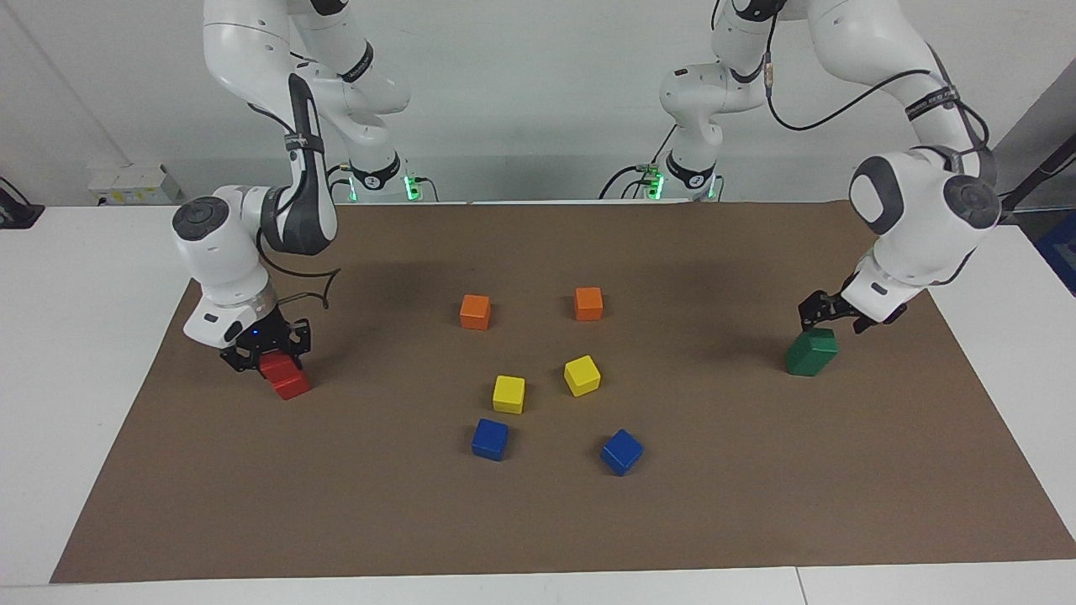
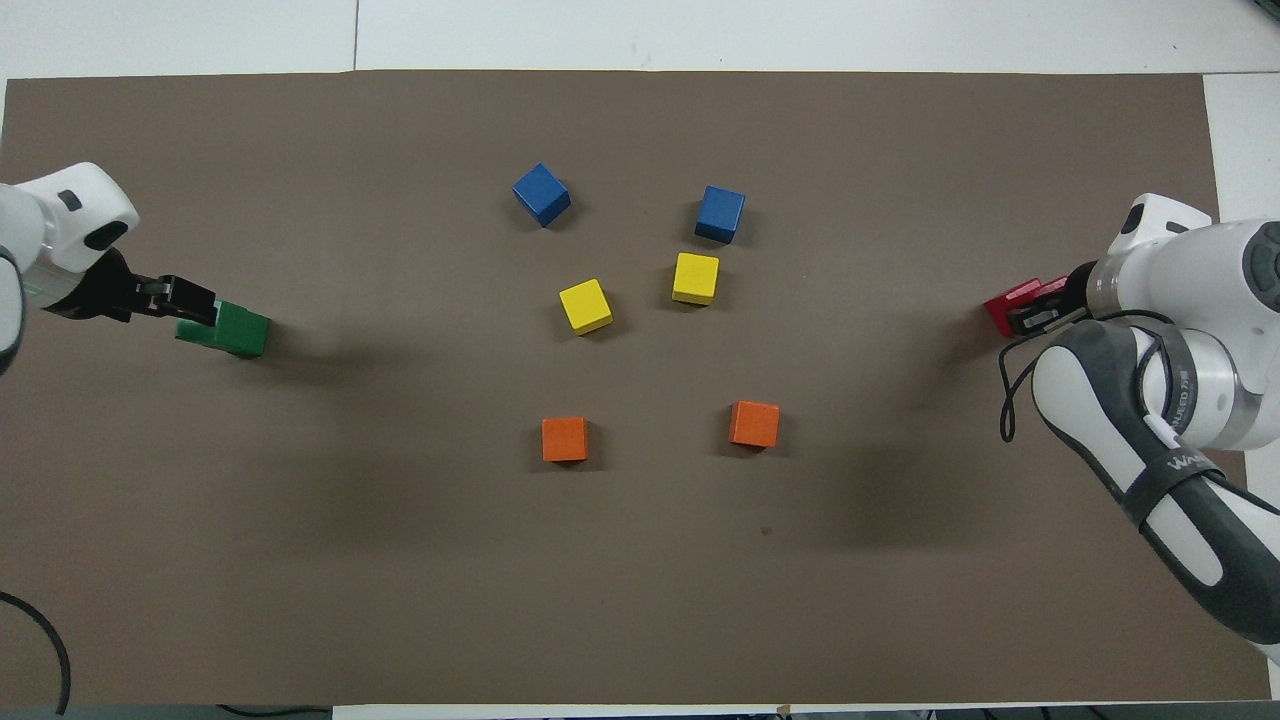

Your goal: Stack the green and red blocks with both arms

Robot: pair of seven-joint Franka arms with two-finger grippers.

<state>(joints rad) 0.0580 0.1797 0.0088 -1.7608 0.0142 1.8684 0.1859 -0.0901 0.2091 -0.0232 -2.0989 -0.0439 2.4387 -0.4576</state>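
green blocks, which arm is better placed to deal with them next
The left arm. Its hand is right at the green blocks at its own end of the table, while the right hand is down at the red blocks at its own end.

Left arm (image 1: 925, 210): reaches out from its base, elbow high, wrist bent down toward 7 o'clock in the facing view.
Left gripper (image 1: 820, 318): low, finger state unclear.
Right arm (image 1: 223, 244): folded, forearm dropping toward 5 o'clock.
Right gripper (image 1: 267, 349): low, pointing down.
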